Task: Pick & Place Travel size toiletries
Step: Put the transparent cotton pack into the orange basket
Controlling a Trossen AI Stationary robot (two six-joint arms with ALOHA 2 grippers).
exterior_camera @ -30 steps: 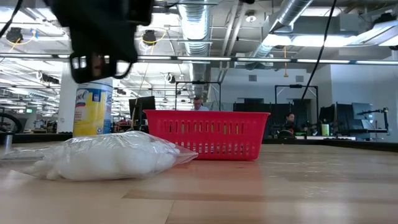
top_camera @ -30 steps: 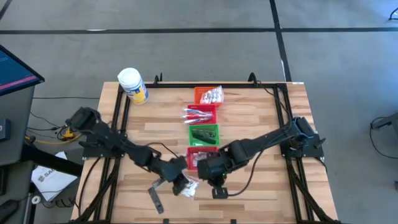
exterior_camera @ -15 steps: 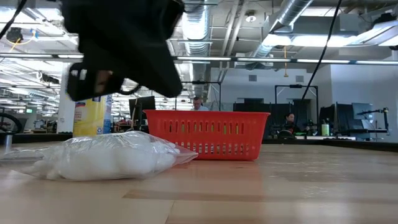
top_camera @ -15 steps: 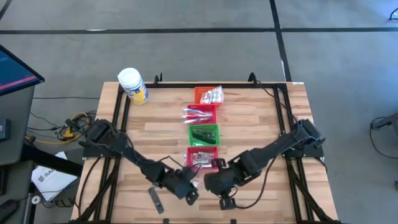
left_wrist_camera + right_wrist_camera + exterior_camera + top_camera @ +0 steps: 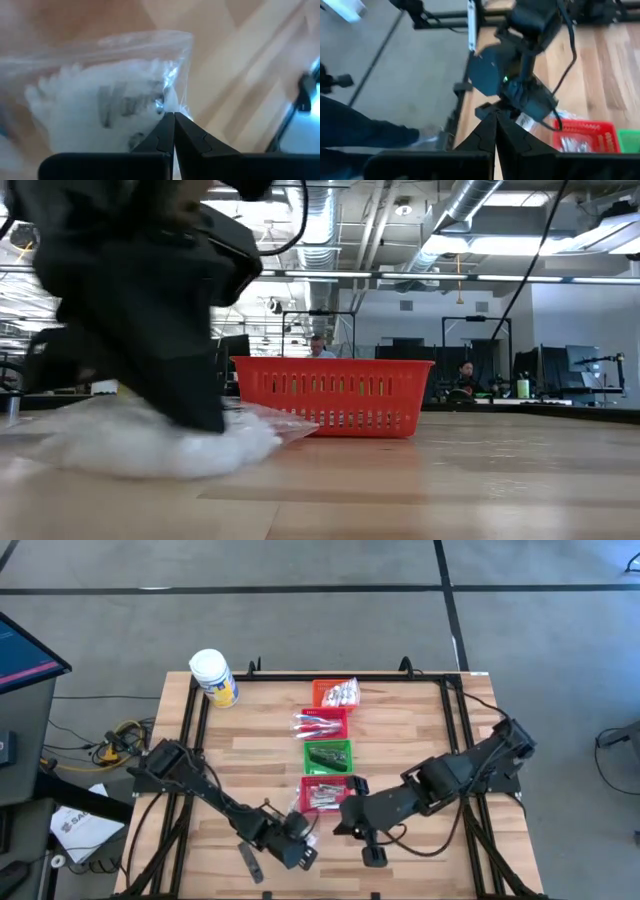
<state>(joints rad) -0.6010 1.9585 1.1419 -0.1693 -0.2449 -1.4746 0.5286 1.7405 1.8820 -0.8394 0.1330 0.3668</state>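
A clear sachet with white contents and dark print (image 5: pixel 100 100) lies on the wooden table near its front edge and shows white in the low view (image 5: pixel 110 450). My left gripper (image 5: pixel 173 116) is shut, tilted down over the sachet (image 5: pixel 303 853), with its tips at the sachet's edge. It shows as a dark mass in front of the sachet (image 5: pixel 190 410). My right gripper (image 5: pixel 495 114) is shut and empty. It is raised above the table right of the sachet (image 5: pixel 345 820), beside the nearest red basket (image 5: pixel 325 792). My left gripper's shut fingertips (image 5: pixel 165 125) come slanting down at the sachet's edge (image 5: pixel 172 97). The sachet lies flat on the table. I cannot tell whether the tips touch the bag.
A row of small baskets runs up the table's middle: orange (image 5: pixel 335 693), red with toothbrushes (image 5: pixel 322 723), green (image 5: pixel 328 754), red (image 5: pixel 325 792). A white jar (image 5: pixel 213 677) stands at the far left corner. A dark strip (image 5: pixel 248 862) lies near the front edge.
My left gripper has sunk and moved toward the table's near edge onto the sachet, rolling as it went. My right gripper has risen. The sachet has stayed where it was.
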